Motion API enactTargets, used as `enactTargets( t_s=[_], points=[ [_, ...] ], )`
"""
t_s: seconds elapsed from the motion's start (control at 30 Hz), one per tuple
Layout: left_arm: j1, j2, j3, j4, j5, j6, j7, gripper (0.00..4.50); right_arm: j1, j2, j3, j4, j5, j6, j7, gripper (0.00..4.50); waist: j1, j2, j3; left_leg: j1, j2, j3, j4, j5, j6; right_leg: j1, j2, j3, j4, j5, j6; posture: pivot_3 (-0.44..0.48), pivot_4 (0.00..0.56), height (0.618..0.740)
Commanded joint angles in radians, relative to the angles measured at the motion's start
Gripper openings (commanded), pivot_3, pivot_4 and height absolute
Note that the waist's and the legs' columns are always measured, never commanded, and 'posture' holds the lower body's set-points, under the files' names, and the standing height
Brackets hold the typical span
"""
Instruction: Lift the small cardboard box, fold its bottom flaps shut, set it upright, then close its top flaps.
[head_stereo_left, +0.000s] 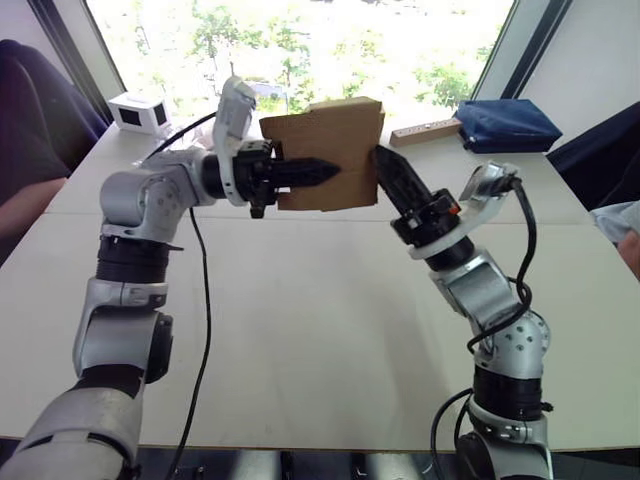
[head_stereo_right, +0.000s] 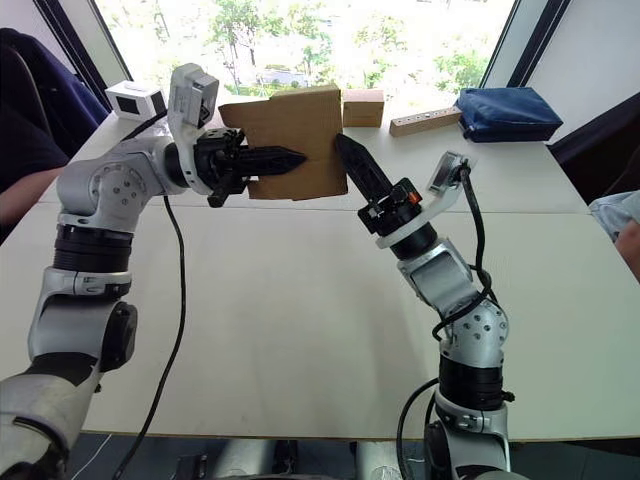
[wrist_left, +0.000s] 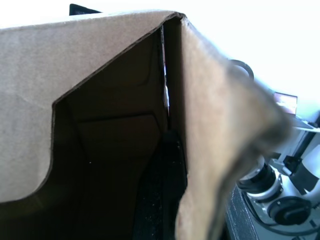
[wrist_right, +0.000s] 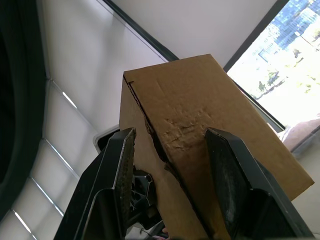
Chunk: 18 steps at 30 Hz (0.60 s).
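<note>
Aloft, small cardboard box between left tool, right tool.

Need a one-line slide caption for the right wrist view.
Open right end effector presses against the creased face of the small cardboard box, held aloft.

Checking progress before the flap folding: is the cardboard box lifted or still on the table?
Lifted. The box is clear of the table, with the left gripper clamped on its wall.

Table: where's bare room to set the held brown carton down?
Free: the broad white table between both arms. Crowded: far edge, with white cube device, tan wooden block, blue pouch. The small brown cardboard box hangs above.
</note>
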Motion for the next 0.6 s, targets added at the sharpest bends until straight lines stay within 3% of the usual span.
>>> enactTargets(
  t_s=[0.03,0.2,0.6],
  points=[
    [-0.028,-0.013,0.023,-0.013,-0.011,-0.016,0.012,0.00,0.006,0.035,0.048,-0.052,0.008,0.000,0.000,2.27,0.000,0.000,0.000,0.000,0.000,0.000,0.000,0.000,0.000,0.000,0.000,0.000,0.000,0.000,0.000,0.000,0.150,0.740],
    [-0.027,-0.014,0.021,-0.018,-0.013,-0.013,0.012,0.00,0.018,0.025,0.050,-0.069,-0.007,0.006,-0.003,2.27,0.000,0.000,0.000,0.000,0.000,0.000,0.000,0.000,0.000,0.000,0.000,0.000,0.000,0.000,0.000,0.000,0.150,0.740],
    [-0.029,-0.004,0.034,-0.024,-0.026,-0.004,0.003,0.00,0.052,-0.129,-0.098,-0.077,0.100,0.001,-0.003,2.27,0.001,0.000,0.000,0.000,0.000,0.000,0.000,0.000,0.000,0.000,0.000,0.000,0.000,0.000,0.000,0.000,0.150,0.740]
  ],
)
